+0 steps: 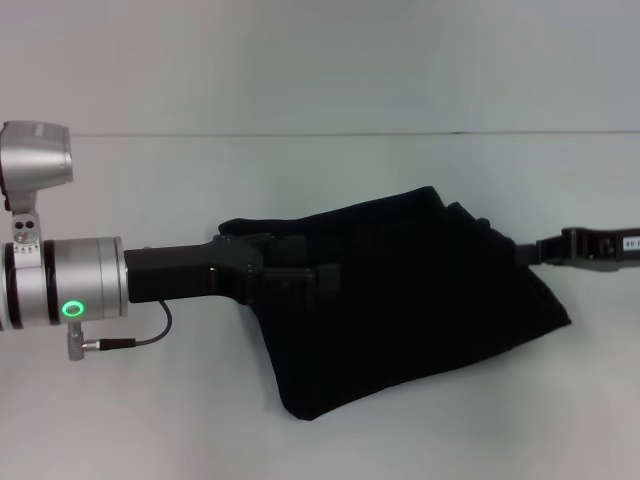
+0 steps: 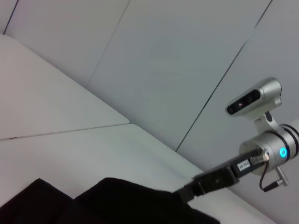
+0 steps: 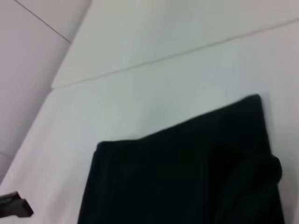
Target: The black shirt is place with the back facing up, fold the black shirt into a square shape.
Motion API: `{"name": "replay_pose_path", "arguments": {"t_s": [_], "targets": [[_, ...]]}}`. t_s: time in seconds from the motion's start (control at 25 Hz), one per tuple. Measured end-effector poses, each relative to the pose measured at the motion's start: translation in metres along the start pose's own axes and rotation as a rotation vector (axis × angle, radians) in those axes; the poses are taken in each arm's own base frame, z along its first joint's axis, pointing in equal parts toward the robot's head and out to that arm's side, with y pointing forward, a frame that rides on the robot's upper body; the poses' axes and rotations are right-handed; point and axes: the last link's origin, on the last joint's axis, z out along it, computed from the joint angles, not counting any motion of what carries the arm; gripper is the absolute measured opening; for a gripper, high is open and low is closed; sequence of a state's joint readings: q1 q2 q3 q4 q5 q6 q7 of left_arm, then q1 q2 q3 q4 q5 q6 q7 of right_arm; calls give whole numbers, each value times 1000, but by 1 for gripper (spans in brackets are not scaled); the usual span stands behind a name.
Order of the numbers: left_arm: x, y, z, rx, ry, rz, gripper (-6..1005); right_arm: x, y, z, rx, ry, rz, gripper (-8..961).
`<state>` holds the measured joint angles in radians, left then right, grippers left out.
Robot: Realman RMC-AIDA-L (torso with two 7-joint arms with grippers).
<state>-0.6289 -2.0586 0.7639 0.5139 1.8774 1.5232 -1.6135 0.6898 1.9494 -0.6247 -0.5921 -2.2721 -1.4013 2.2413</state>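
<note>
Black shirt (image 1: 420,300) soft, limp, bunched; grab edges w/ left gripper (image 1: 300,275) & right gripper (image 1: 528,252) at its sides, left fingers open, right shut

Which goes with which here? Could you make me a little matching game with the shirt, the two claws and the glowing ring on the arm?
Things:
1. black shirt
2. left claw
3. right claw
4. ring light

Descriptions:
A. glows green on the silver left wrist
B. at the cloth's right edge
C. bunched, partly folded, on the white table
D. reaches in over the cloth from the left

Pairs: 1-C, 2-D, 3-B, 4-A
</note>
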Motion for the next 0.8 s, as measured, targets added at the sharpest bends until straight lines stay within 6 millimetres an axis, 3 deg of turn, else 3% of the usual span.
{"name": "replay_pose_path", "arguments": {"t_s": [0.8], "targets": [[1,-2,-4,13,17,-1,865,-61,40,8,-27,-33,-148,1]]}}
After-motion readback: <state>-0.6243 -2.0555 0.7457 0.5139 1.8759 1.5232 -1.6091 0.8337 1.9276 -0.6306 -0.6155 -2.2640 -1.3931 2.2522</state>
